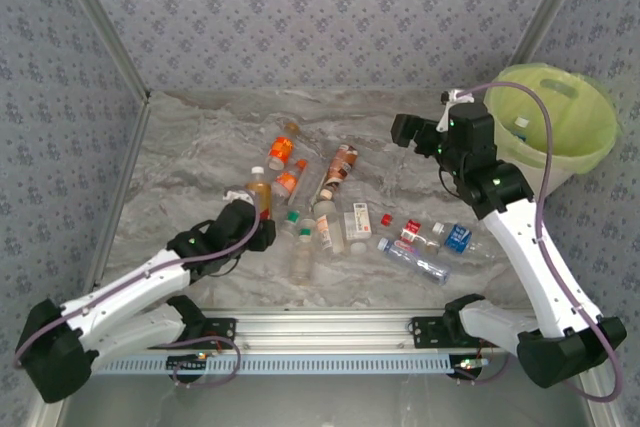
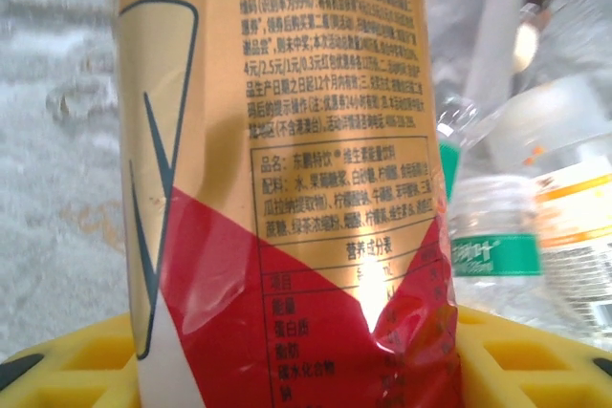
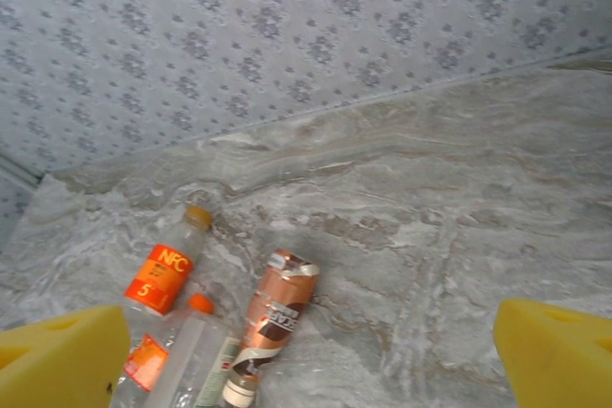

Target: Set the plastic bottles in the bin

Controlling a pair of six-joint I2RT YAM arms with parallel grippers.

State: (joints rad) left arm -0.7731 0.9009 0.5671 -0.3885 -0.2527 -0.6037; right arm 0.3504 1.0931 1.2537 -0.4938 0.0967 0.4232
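Left wrist view, bottle with the tan-and-red label (image 2: 287, 188):
- Top edge: large red Chinese characters, cut off, then a red "4".
- Below: small dense Chinese print; "500ml" reads in the first line, the rest is too fine to copy.
- Boxed panel: lines starting "品名" and "配料".
- On the red part: heading "营养成分表", then rows "项目", "能量", "蛋白质", "脂肪", "碳水化合物", "钠". The figures beside them are lost in glare.

Same view, clear bottle with the green band (image 2: 492, 255): white characters on the band, blurred, not legible.

Right wrist view:
- Orange-labelled bottle (image 3: 163, 279): "NFC" in white, "5" beneath.
- Copper-coloured bottle (image 3: 273, 317): slanted lettering, unreadable.

Top view: labels too small to read.
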